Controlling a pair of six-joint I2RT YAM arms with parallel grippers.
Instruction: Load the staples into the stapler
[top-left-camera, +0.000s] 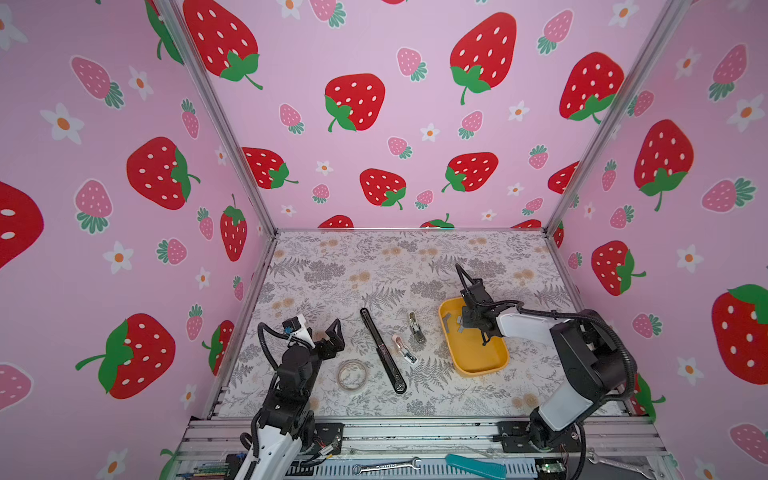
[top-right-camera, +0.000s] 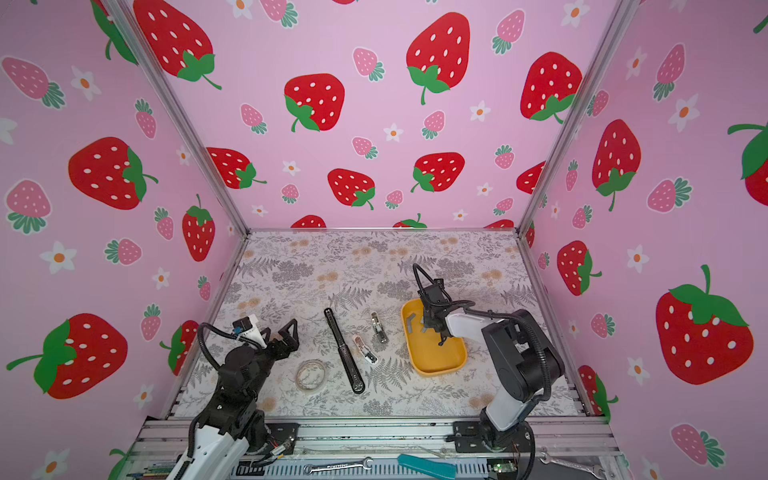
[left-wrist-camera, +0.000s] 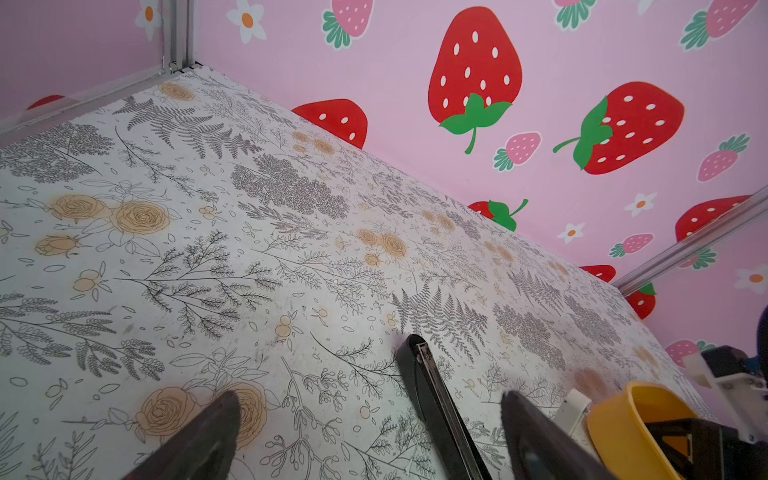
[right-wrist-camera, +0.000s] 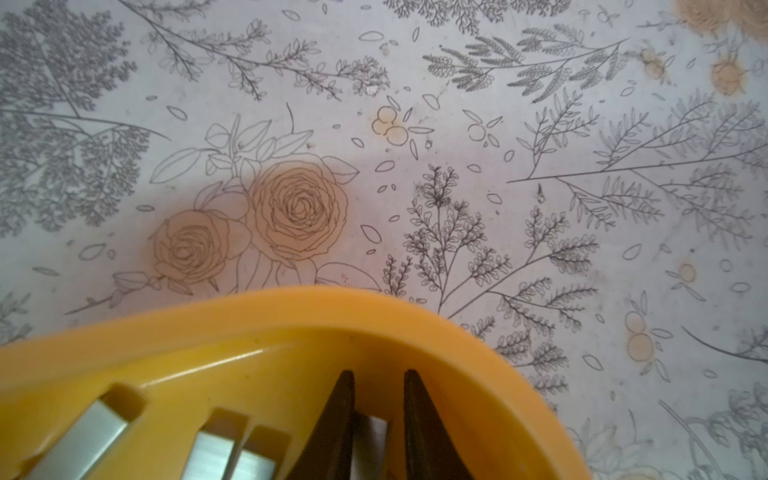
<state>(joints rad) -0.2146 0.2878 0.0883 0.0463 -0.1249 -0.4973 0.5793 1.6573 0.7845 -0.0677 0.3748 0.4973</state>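
Note:
Several grey strips of staples (top-left-camera: 447, 320) lie in a yellow tray (top-left-camera: 478, 365) on the right, in both top views. My right gripper (top-left-camera: 465, 326) reaches down into the tray's far end. In the right wrist view its jaws (right-wrist-camera: 378, 374) stand narrowly apart around one strip (right-wrist-camera: 370, 432), which lies against one finger with a thin gap at the other. Three more strips (right-wrist-camera: 83, 440) lie beside it. A long black stapler (top-left-camera: 381, 351) lies opened out mid-table. My left gripper (top-left-camera: 322, 330) hovers wide open and empty to its left, in the left wrist view (left-wrist-camera: 370, 407) near the stapler's far end (left-wrist-camera: 432, 399).
A small pink stapler (top-left-camera: 404, 349) and a small silver stapler (top-left-camera: 417, 328) lie between the black stapler and the tray. A roll of clear tape sits in front of my left gripper. A wrench (top-left-camera: 386, 467) and a teal tool (top-left-camera: 476, 465) lie on the front rail.

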